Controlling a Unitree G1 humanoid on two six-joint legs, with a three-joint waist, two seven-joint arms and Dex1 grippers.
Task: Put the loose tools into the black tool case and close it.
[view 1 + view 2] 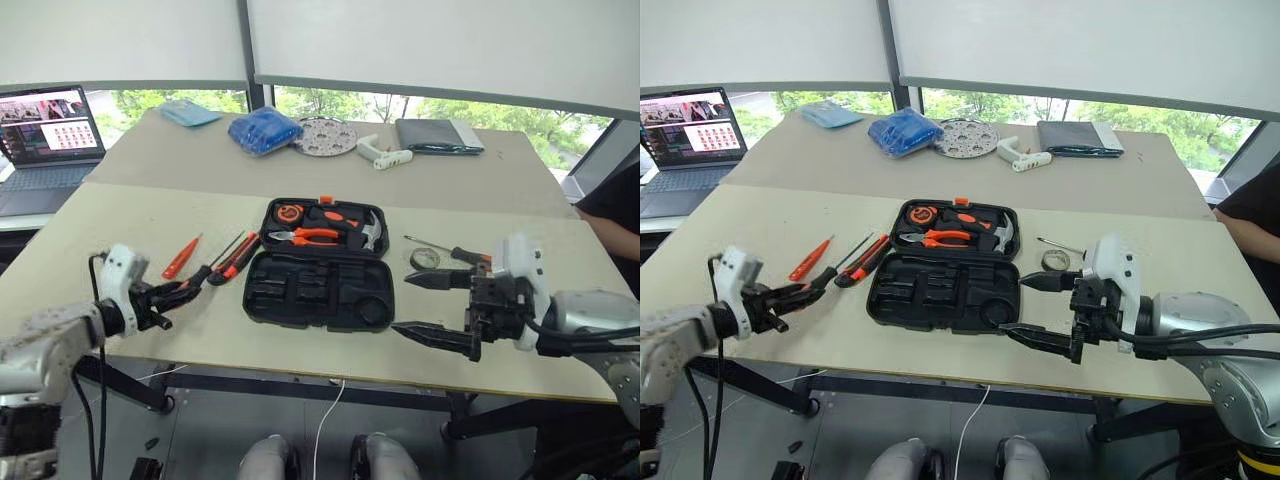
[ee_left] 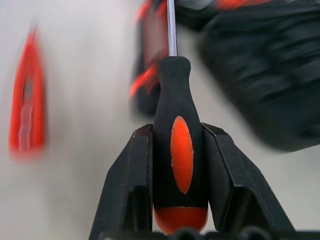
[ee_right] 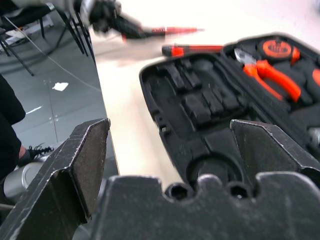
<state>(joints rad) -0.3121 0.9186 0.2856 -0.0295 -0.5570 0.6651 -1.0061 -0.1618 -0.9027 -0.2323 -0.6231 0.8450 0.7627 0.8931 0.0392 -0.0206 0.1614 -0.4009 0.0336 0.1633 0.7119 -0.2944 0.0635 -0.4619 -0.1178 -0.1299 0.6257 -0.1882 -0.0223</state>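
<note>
Black tool case (image 1: 318, 290) lies open near the middle of the worktop (image 1: 120, 235), lid back; we note the orange-handled pliers (image 1: 305, 236) and the hammer (image 1: 370, 232) seated in the far half, while the moulded slots of the near half look empty. Left gripper (image 1: 188, 287), left of the case, has its fingers (image 2: 131, 190) closed on the black-and-orange handle of one screwdriver (image 2: 178, 150), shaft pointing away toward the case; the wrist view shows the handle pinched squarely between both fingers. We cannot tell whether it is lifted clear of the worktop. Beside it a slim orange screwdriver (image 1: 181, 257) and the utility knife (image 1: 238, 256) lie loose, just left of the case. On the case's right a third screwdriver (image 1: 448, 251) and the small tape roll (image 1: 425, 260) sit near each other. Right gripper (image 1: 430, 305) hovers by the case's near right corner, fingers spread wide and holding nothing. Our reading: the task is at an early stage. One tool is in hand but not yet stowed, four more wait on the worktop, and the lid is not yet shut. Slots are narrow, so each tool will likely need aligning with its own recess before the lid can close.
</note>
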